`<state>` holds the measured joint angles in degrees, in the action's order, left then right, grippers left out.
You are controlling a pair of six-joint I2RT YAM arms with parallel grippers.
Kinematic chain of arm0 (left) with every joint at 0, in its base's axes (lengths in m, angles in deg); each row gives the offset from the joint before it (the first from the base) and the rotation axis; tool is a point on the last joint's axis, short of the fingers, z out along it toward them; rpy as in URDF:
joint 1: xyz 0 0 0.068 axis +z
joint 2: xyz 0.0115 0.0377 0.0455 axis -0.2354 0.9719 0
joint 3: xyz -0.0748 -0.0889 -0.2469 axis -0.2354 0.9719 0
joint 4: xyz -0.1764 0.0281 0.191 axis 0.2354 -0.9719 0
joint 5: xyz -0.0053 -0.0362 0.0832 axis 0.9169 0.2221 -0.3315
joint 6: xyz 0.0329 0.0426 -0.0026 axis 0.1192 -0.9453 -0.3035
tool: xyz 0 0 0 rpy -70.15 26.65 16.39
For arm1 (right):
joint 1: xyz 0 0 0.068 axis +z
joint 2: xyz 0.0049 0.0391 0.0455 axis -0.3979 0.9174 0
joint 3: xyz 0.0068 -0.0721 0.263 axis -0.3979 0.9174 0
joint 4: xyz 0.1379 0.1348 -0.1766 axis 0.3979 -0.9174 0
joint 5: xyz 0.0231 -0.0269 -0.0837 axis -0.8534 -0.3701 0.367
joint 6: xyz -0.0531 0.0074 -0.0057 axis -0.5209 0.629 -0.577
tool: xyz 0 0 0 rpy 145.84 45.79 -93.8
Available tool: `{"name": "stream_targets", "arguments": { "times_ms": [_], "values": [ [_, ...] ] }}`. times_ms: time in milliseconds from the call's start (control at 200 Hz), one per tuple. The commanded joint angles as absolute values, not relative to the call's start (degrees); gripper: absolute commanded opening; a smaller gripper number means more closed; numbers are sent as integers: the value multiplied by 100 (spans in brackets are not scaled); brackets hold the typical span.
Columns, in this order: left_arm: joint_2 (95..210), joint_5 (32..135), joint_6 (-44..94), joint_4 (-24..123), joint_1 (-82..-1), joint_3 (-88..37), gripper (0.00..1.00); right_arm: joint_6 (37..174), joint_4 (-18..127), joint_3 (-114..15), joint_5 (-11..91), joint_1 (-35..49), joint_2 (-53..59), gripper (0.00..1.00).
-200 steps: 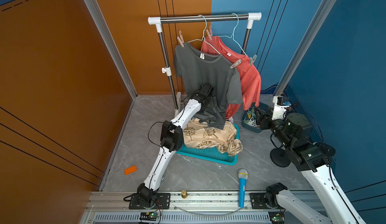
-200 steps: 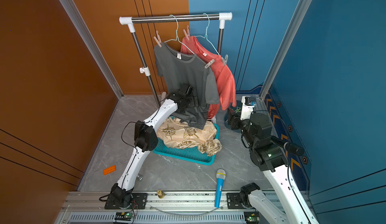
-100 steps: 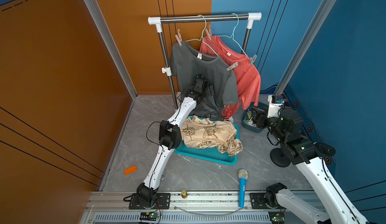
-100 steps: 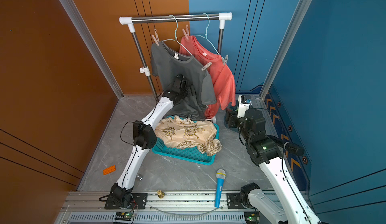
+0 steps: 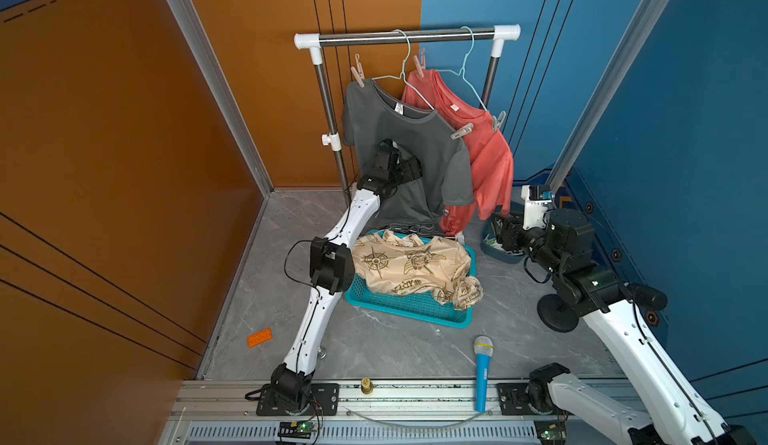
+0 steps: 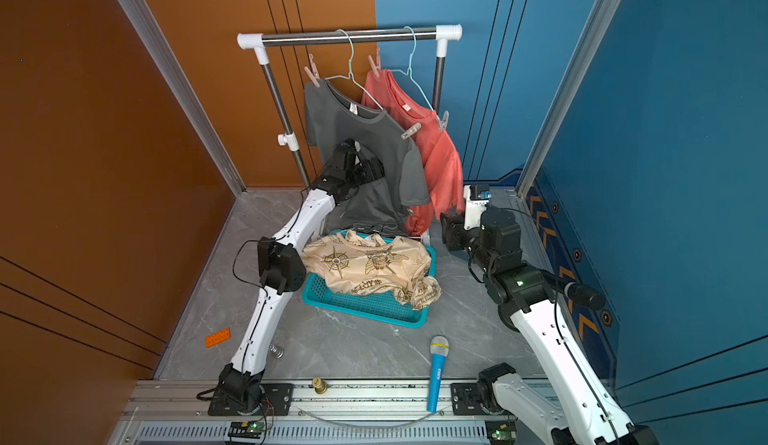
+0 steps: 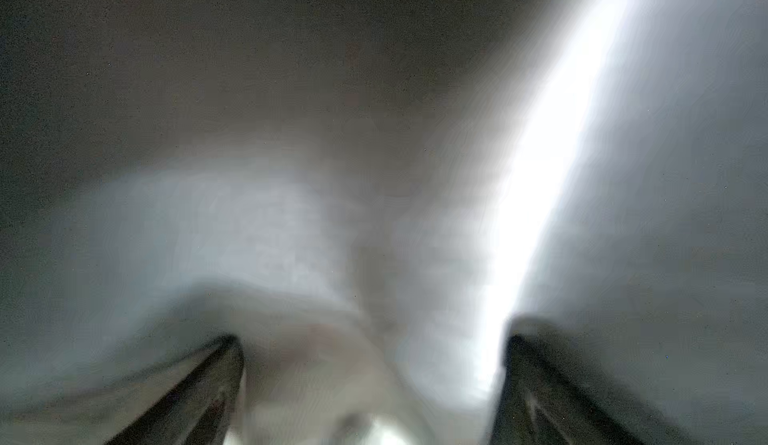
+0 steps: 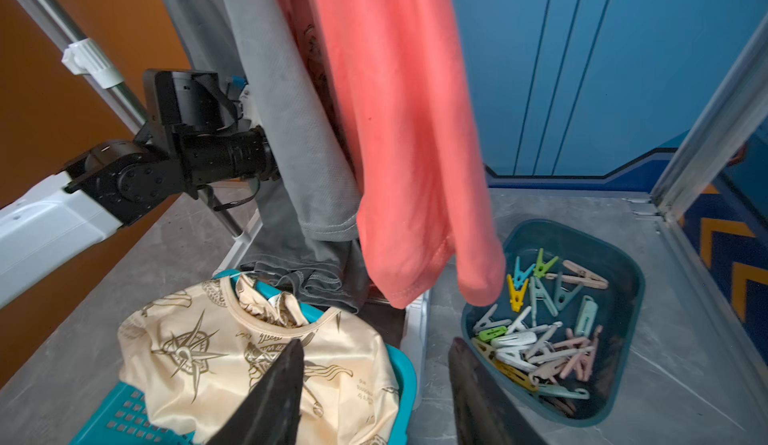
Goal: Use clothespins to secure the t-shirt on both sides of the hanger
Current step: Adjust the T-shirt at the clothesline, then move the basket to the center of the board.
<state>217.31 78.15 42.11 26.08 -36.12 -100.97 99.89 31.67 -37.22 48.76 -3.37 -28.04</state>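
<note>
In both top views we look steeply down from above the arm bases, with the rack (image 5: 406,36) at upper centre. Our left wrist view sits pressed against the blurred grey t-shirt (image 7: 257,231). Our right wrist view looks low and close, sharing the teal basket (image 8: 124,418) with both.

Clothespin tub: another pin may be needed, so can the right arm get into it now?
Probably yes: the right gripper hangs beside the tub, jaws apart and empty; only a sleeve of the pink shirt dangles over one corner.
</note>
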Motion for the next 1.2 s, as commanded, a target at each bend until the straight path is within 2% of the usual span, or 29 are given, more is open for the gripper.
{"name": "stream_targets", "arguments": {
  "times_ms": [0,130,386,616,801,886,1006,1192],
  "values": [
    [21056,8234,4185,2494,-3752,-9444,98,10018,2731,-3866,4470,64,-2492,53],
    [20152,8173,3925,2436,-3993,-8374,97,10026,2609,-3790,4599,736,-2150,52],
    [18347,7036,2894,2099,-4458,-6408,98,10421,2793,-3329,4801,1853,-1593,59],
    [17019,6459,2916,1825,-4451,-4594,98,10562,2582,-3055,4970,2454,-1226,57],
    [15919,5916,3117,1766,-4431,-3081,98,10669,2520,-2669,5357,2487,-1224,57],
    [15653,5806,3229,1733,-4498,-2505,98,10654,2537,-2700,5536,2320,-1276,61],
    [15415,5723,3527,1642,-4546,-1872,98,10636,2644,-3044,5533,2037,-1216,66],
    [15095,5295,3949,1527,-4696,-1200,98,10789,2662,-3651,5505,1773,-844,67]
  ]
}}
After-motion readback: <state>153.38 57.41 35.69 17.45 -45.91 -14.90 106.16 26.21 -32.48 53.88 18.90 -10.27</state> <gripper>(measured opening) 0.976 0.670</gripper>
